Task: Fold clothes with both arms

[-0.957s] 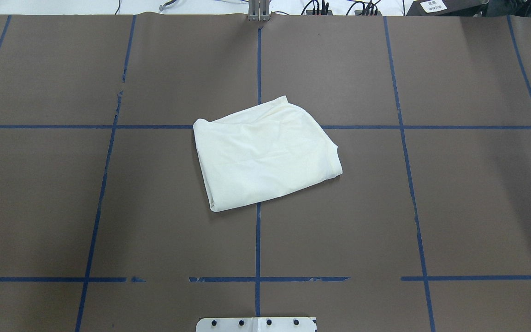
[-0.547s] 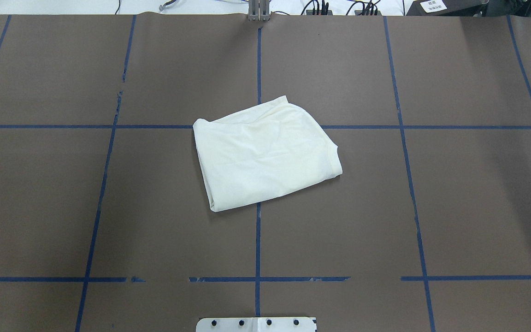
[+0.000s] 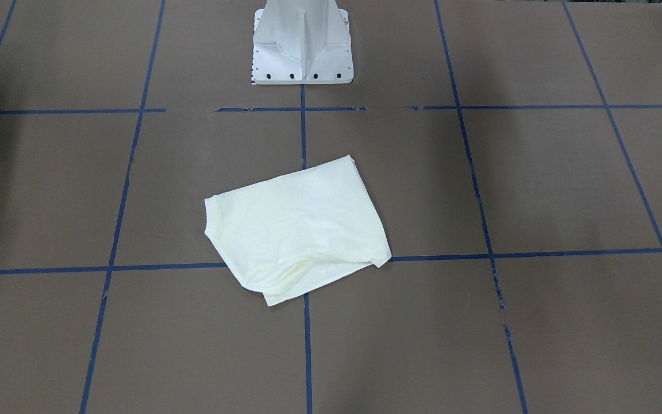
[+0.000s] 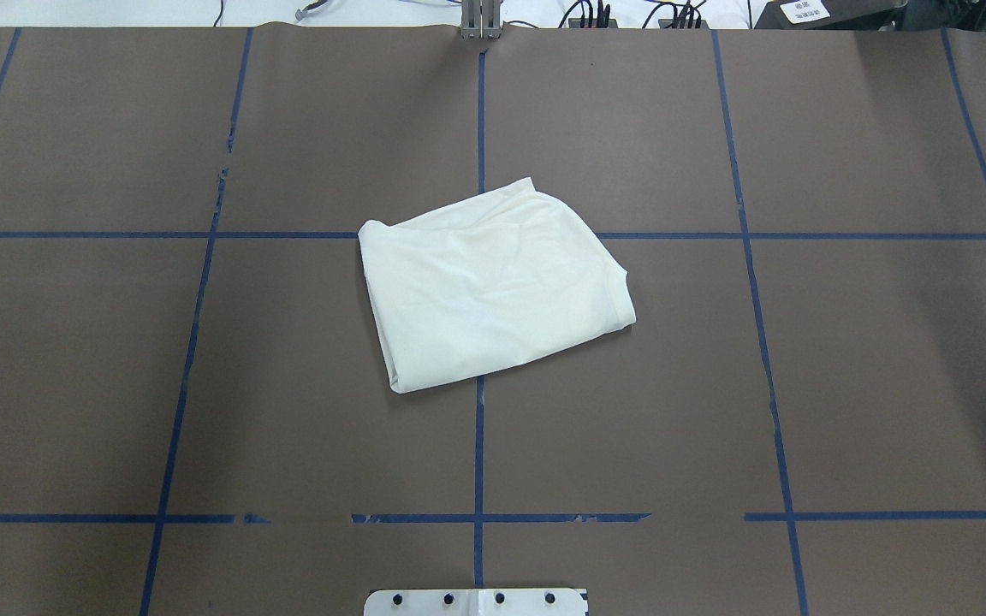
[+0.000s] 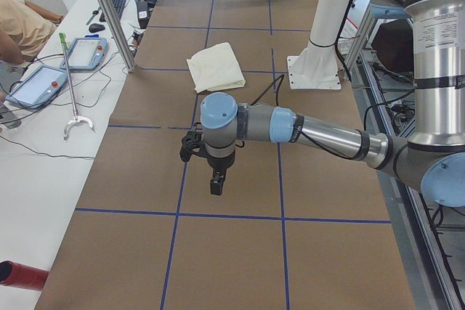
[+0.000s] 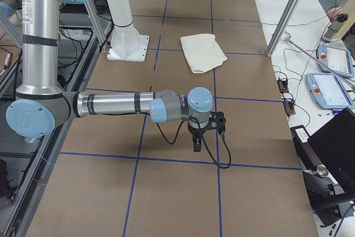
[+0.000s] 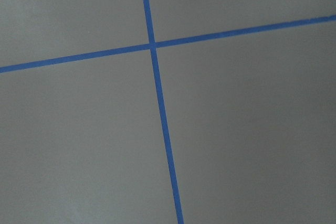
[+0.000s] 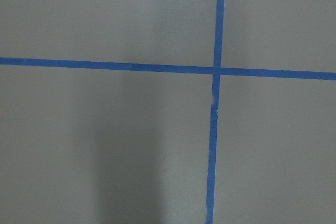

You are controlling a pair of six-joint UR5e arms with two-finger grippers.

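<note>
One brown bench (image 4: 116, 385), blue-taped; one cream T-shirt (image 4: 493, 287) folded at its centre, under-layer poking out, likely to spill open if snagged or dragged. Left hand (image 5: 216, 181), right hand (image 6: 196, 141): well apart from it; both empty; opening cannot be told.

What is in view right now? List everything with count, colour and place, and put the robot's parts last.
T-shirt: one, cream-white, folded, plain side up, table's middle.
Table cover: one, brown, under everything.
Tape lines: several, blue, a grid on the cover.
Pedestal base: one, white, robot's edge of the table.
Teach pendants: two, grey with screens, white bench on the operators' side.
Person: one, beige top, at that bench.
Left arm: one, silver with light blue caps, over the table's left end.
Right arm: one, same colours, over the right end.
Left fingers: black, pointing down over bare cover; open or shut unclear.
Right fingers: black, likewise.
</note>
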